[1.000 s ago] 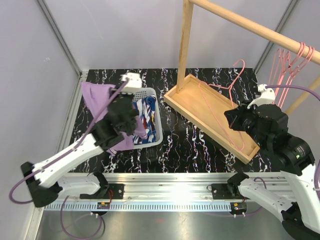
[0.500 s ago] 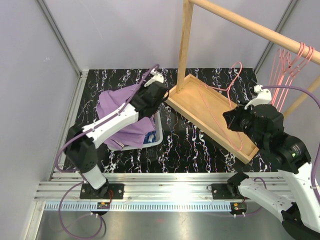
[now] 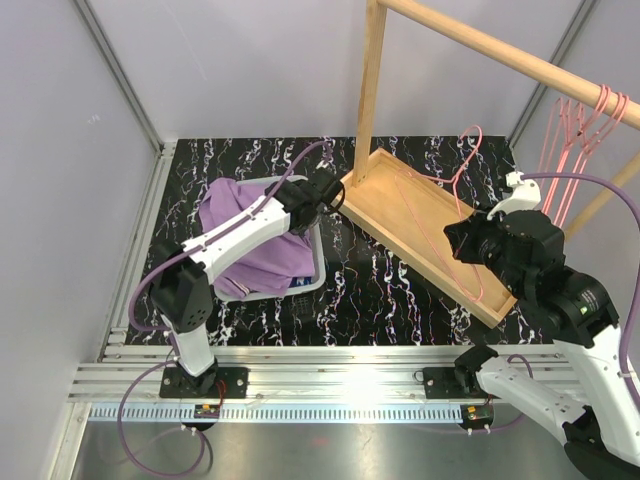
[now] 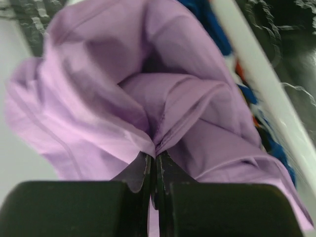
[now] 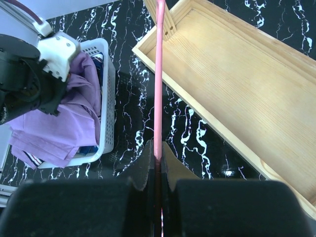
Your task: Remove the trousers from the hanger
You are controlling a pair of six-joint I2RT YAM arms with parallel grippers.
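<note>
Left hand (image 4: 154, 159) pinching lilac-purple cloth trousers (image 4: 197, 113) over white plastic basket (image 5: 107, 94) at left, right hand (image 5: 157, 157) clamped on pink wire hanger (image 5: 159, 74)

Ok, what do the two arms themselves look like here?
The left arm and right arm have white link shells and black joint housings, on black bases bolted to a silver rail. A purple cable loops along each. The left hand and right hand are black with flat dark fingers; a white bracket sits at each wrist.
</note>
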